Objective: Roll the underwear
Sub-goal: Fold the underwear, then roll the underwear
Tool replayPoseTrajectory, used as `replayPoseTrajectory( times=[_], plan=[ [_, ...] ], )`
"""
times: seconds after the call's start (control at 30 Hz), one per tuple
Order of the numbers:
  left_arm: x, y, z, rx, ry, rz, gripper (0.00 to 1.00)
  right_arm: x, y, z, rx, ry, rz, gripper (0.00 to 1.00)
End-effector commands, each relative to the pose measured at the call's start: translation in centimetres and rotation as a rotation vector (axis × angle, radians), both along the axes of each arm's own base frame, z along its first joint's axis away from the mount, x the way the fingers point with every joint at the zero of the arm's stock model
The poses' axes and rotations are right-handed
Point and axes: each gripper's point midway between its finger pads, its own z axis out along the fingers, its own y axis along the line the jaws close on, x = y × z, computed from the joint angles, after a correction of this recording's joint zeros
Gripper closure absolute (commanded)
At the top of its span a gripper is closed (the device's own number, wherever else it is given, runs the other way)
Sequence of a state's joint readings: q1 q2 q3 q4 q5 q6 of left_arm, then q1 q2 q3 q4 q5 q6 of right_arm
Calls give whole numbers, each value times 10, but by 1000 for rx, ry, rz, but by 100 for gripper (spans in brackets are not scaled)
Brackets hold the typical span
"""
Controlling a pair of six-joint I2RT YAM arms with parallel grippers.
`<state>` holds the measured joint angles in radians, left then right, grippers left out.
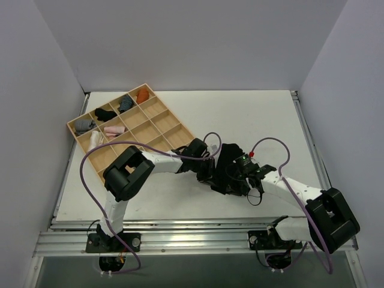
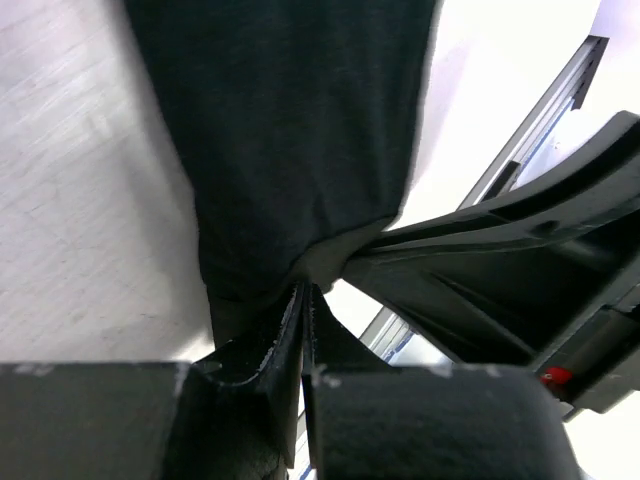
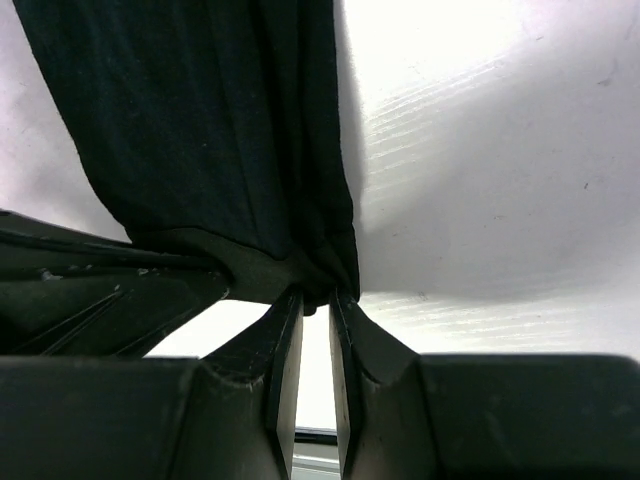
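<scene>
From above, the underwear (image 1: 226,165) is sitting bunched on the table (image 1: 258,117) towards its near edge, and the left gripper (image 1: 210,173) and right gripper (image 1: 240,177) are meeting at it side by side, probably to take one edge evenly for rolling. In the left wrist view, the fingers (image 2: 285,345) are pressing almost together, pinching the hem. In the right wrist view, the fingers (image 3: 283,350) are standing narrowly apart, gripping a gathered fold at their tips.
</scene>
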<state>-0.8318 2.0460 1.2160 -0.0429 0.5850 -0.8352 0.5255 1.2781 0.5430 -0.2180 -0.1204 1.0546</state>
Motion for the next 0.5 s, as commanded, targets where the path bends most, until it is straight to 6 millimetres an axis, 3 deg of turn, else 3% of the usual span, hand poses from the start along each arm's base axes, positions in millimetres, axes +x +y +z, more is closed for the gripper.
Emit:
replayPoseTrajectory(
  times=[0.0, 0.23, 0.33, 0.47],
  plan=[
    [8, 13, -22, 78, -45, 48, 89, -24, -21, -17, -81, 73, -30, 87],
    [0, 13, -51, 104, -6, 17, 89, -33, -26, -19, -91, 83, -10, 88],
    [0, 13, -49, 105, -23, 16, 89, -30, -27, -2, -104, 75, -12, 89],
    [0, 17, -54, 132, -32, 10, 89, -11, -23, 35, -74, -23, -54, 91]
  ],
)
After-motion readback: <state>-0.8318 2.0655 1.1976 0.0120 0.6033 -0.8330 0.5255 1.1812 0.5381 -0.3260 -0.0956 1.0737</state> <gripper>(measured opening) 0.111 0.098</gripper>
